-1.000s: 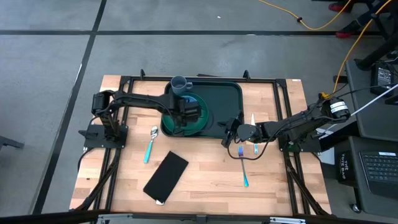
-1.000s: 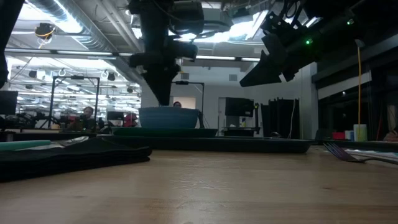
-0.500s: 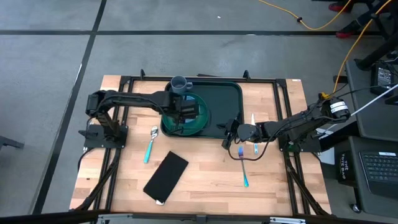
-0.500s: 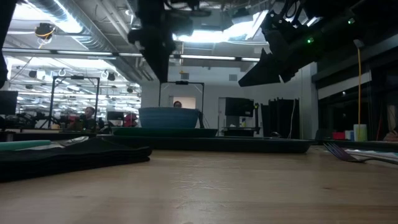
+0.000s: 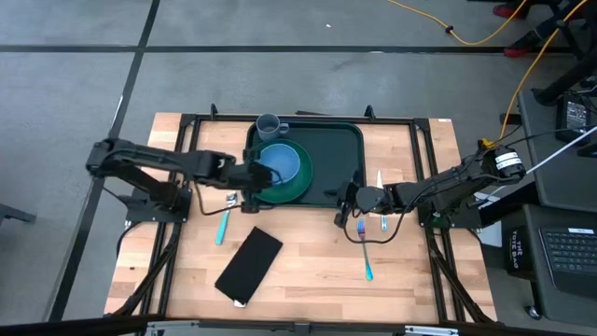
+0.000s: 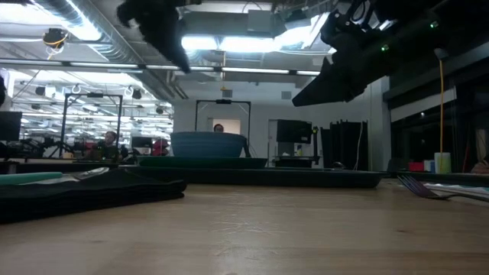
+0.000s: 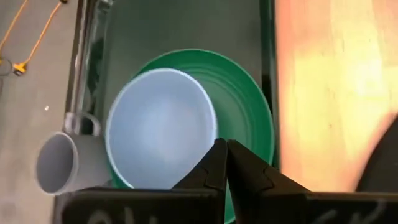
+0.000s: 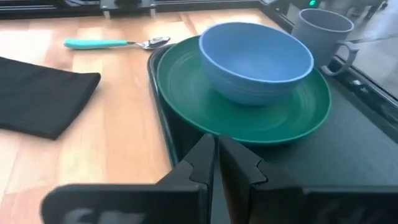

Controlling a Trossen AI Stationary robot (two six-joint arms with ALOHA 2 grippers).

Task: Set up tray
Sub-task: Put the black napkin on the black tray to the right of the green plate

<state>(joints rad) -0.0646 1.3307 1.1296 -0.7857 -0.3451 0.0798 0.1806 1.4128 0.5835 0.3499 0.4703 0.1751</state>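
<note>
Lying flat, tray (image 5: 336, 149) long axis runs left-right; left jaws and right jaws both closed, empty.

- high view: overhead, straight down – whole table (image 5: 308, 271), both arms.
- low view: tabletop height, level across toward the room.
- left wrist: close above the blue bowl (image 7: 160, 127).
- right wrist: close, low – same bowl on the green plate (image 8: 249, 115).

Our left gripper (image 5: 250, 177) held high, arm stretched rightward, jaws pressed together. Our right gripper (image 5: 343, 201) reaches leftward, arm extended, jaws likewise closed, empty.
</note>
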